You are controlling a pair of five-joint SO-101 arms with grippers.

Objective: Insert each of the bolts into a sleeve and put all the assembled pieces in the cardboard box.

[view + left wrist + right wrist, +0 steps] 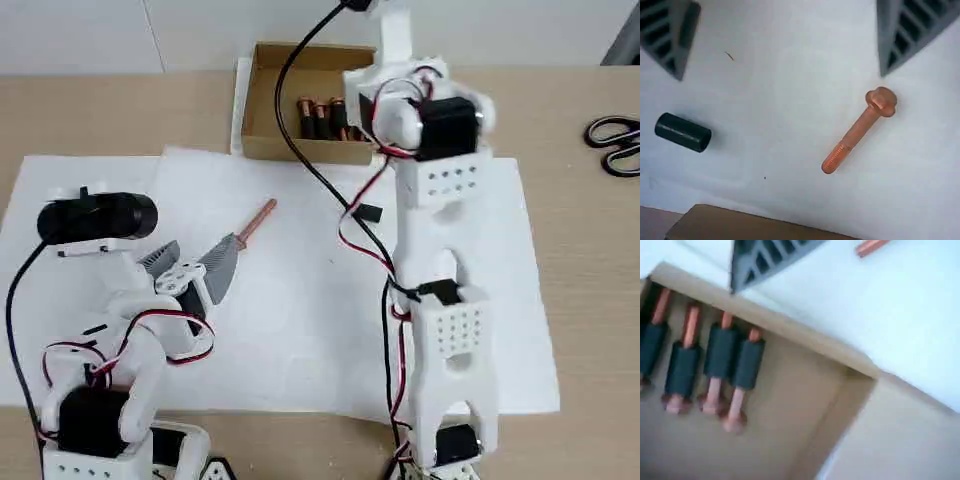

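Hovering above bolt (pixel 858 131), left jaws spread; sleeve (pixel 683 132) lying apart on paper (pixel 790 75).

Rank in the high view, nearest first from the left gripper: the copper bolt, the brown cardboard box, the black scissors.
1. The copper bolt, right beside the left gripper.
2. The brown cardboard box, farther back.
3. The black scissors, at the view's far right edge.

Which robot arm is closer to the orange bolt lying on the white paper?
Left. The left gripper sits open right beside the bolt, near its head. The right arm is over the cardboard box, farther away.
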